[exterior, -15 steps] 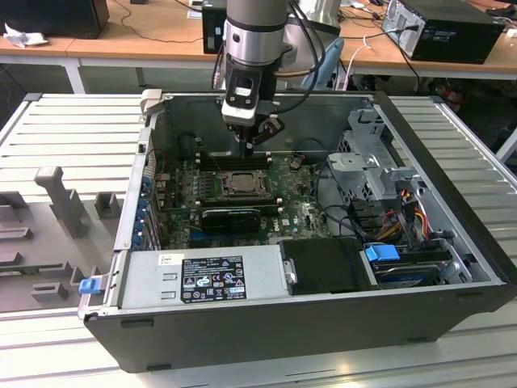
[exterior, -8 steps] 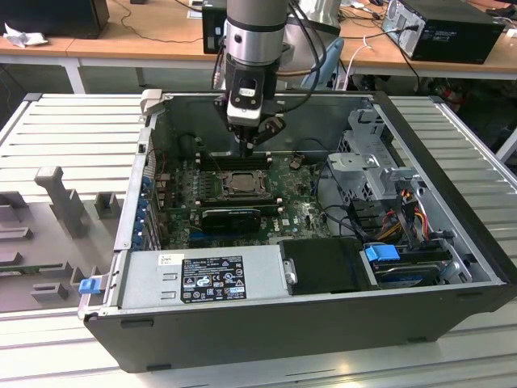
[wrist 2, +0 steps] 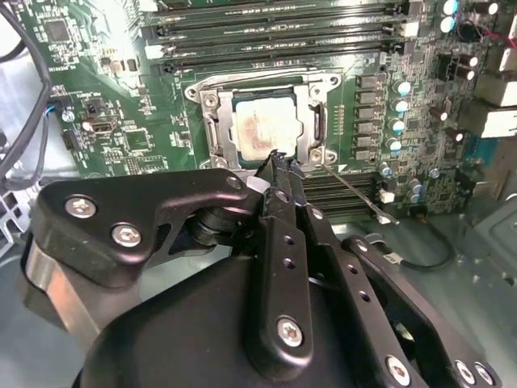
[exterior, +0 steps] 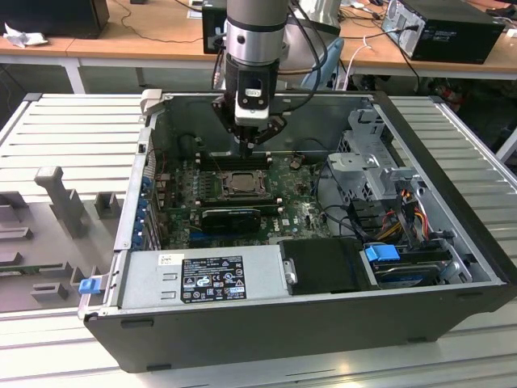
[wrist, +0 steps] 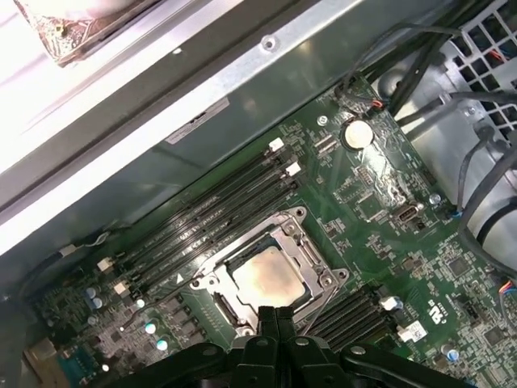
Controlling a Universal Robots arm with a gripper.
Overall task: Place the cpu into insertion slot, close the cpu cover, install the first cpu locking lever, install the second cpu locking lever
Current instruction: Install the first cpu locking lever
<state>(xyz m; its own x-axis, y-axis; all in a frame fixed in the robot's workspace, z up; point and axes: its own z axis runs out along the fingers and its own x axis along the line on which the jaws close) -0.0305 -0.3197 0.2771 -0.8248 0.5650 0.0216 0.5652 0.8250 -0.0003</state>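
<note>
1. Near the middle of the motherboard (exterior: 299, 214), beside the memory slots (wrist 2: 275, 32), the cpu (wrist 2: 260, 129) lies flat in the insertion slot (wrist 2: 266, 78). The lowered cpu cover (wrist 2: 220, 129) frames it.
2. The gripper (wrist 2: 276, 158) hangs just above the slot's edge, its fingers pressed together and holding nothing.
3. The chip looks light, stiff and fragile. Only its edges would suit a grasp, and they now sit under the cover.
4. A thin locking lever (wrist 2: 351, 192) angles away from the slot's corner and is likely springy.
5. The computer case (exterior: 323, 331) holds the board, a power supply (exterior: 206, 279) and a drive cage (exterior: 367, 162).
</note>
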